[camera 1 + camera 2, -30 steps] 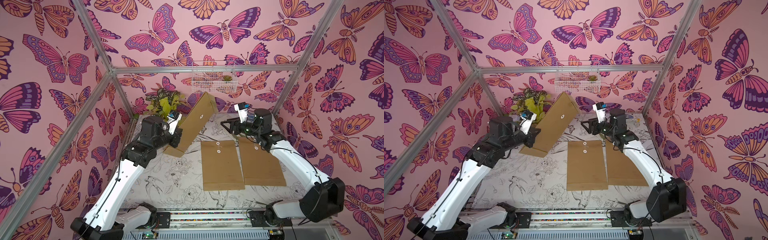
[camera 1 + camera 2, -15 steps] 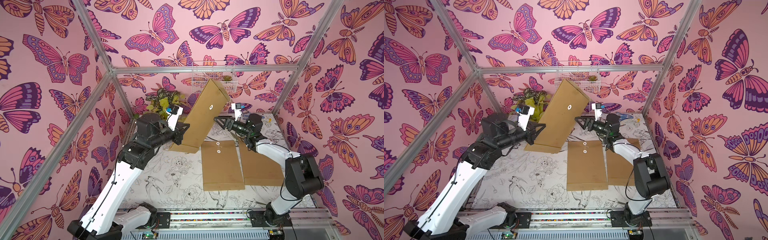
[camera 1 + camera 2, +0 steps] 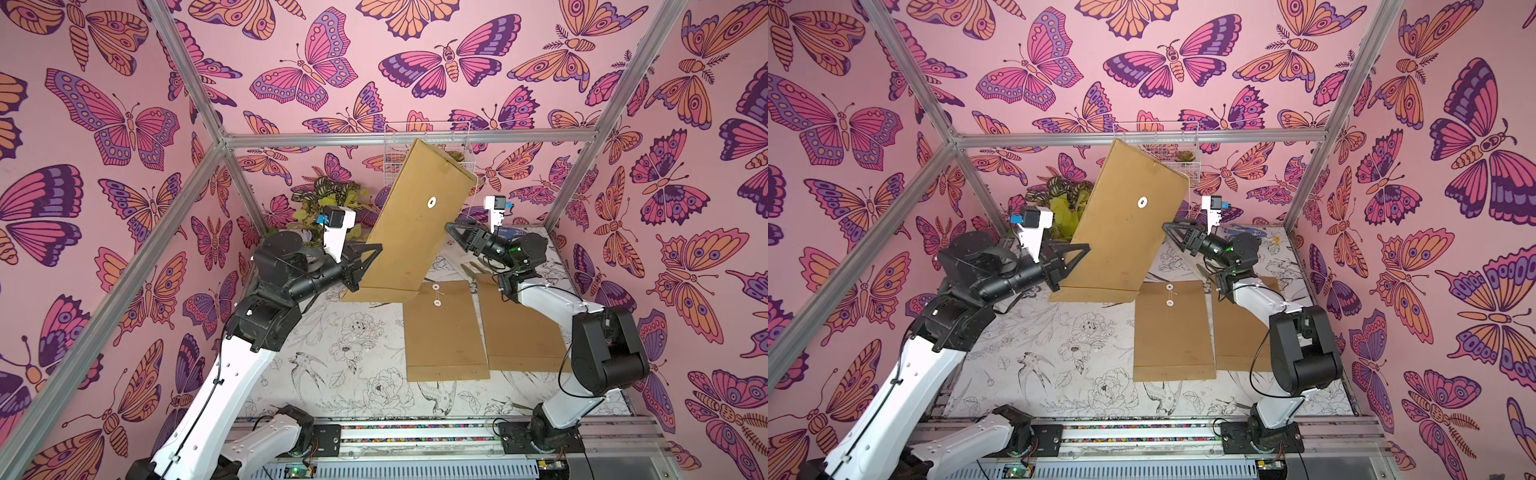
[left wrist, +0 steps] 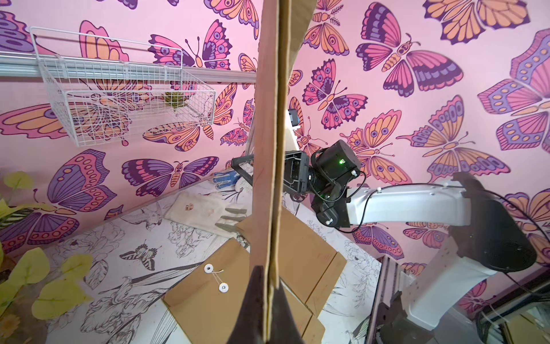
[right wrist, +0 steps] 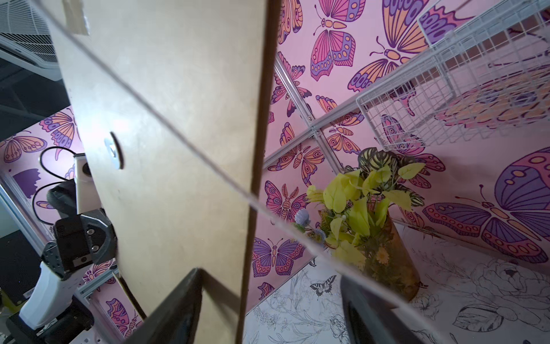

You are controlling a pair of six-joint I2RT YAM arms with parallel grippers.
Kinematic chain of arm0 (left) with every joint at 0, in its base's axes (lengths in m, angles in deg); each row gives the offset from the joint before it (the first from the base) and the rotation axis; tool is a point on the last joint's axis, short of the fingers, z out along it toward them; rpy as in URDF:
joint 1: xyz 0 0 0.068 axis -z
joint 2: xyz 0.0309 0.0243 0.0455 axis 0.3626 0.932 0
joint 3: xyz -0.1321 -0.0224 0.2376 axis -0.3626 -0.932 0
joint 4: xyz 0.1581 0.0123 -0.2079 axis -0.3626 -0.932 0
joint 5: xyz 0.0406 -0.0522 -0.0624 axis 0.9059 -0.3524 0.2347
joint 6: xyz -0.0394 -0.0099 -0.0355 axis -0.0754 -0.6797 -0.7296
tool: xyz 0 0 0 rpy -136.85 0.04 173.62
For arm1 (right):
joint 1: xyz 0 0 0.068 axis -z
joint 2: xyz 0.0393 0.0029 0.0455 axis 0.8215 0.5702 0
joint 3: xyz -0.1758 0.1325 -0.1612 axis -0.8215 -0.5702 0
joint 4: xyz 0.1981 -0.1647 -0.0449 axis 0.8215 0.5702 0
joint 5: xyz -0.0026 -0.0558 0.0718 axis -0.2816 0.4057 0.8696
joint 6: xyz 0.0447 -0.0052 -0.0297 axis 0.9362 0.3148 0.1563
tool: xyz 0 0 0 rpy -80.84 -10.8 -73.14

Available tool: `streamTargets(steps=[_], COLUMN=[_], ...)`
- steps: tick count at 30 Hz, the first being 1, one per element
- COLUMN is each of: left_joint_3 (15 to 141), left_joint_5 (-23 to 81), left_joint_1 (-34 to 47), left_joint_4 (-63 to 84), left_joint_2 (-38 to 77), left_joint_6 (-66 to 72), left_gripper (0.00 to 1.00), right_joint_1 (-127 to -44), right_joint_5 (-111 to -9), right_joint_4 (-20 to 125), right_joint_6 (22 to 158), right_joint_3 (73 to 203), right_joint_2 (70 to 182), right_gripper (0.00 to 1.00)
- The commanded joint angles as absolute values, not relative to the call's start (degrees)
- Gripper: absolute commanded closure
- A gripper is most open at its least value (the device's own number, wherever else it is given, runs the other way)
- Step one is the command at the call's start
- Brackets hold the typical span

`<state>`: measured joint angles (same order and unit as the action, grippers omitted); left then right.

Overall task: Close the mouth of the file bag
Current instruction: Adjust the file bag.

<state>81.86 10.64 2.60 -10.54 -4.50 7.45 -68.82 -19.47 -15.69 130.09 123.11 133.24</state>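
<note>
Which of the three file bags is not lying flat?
The raised file bag, pinched in the left gripper's jaws; the tied file bag and the rightmost file bag lie flat on the table.

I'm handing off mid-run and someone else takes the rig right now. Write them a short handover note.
Left gripper: shut on one edge of the lifted file bag, holding it tilted above the table.
Right gripper: open, jaws straddling that bag's opposite edge.
The tied file bag and the third file bag lie flat, side by side.
Done: one bag raised.
Left: close its mouth; its button shows no string wound on it.
</note>
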Motion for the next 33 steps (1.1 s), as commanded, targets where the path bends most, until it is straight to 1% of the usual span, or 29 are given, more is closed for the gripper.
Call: streamTargets(steps=[1,5,9,15,19,20,21,25,27,30,33], left_joint_3=[79.5,77.7,75.6,71.4,66.7,65.8,65.0,64.1,64.6,67.2,71.6], left_joint_5=[6.6,4.0,2.8,1.6,-0.8,-1.6,-2.5,-7.9,-10.8,-15.7,-19.5], left_joint_1=[1.7,1.0,0.5,-1.6,-4.8,-5.4,-6.0,-9.1,-10.5,-12.0,-12.4], left_joint_4=[-5.2,-2.9,-1.0,0.6,3.8,4.9,5.5,8.7,12.0,16.3,16.0], left_joint_2=[-5.0,-4.9,-5.4,-5.4,-6.3,-6.6,-6.8,-6.2,-4.9,-1.5,3.2], left_joint_6=[4.0,2.1,1.3,0.8,-1.3,-1.7,-2.0,-3.2,-4.6,-6.4,-5.6], left_gripper=[1.0,1.0,1.0,1.0,1.0,0.98,0.93,0.69,0.62,0.55,0.53], right_joint_1=[-69.0,-69.2,-69.4,-69.6,-69.7,-69.7,-69.9,-70.9,-71.8,-73.5,-74.3], right_joint_5=[-17.2,-16.5,-16.3,-16.2,-15.6,-15.4,-15.1,-13.6,-13.2,-12.0,-11.0], right_joint_4=[-20.7,-24.2,-27.5,-28.2,-28.3,-28.2,-28.2,-28.2,-28.2,-28.1,-28.2], right_joint_6=[132.8,136.2,139.5,140.7,140.5,140.4,140.4,139.5,138.9,137.5,136.8], right_joint_3=[125.0,126.5,127.3,126.5,125.1,124.8,124.4,122.4,121.4,120.3,119.5], right_joint_2=[130.7,130.8,131.4,131.4,130.6,130.5,130.4,130.1,129.8,129.5,129.3], right_gripper=[0.3,0.34,0.46,0.74,0.93,0.96,1.0,1.0,1.0,1.0,1.0])
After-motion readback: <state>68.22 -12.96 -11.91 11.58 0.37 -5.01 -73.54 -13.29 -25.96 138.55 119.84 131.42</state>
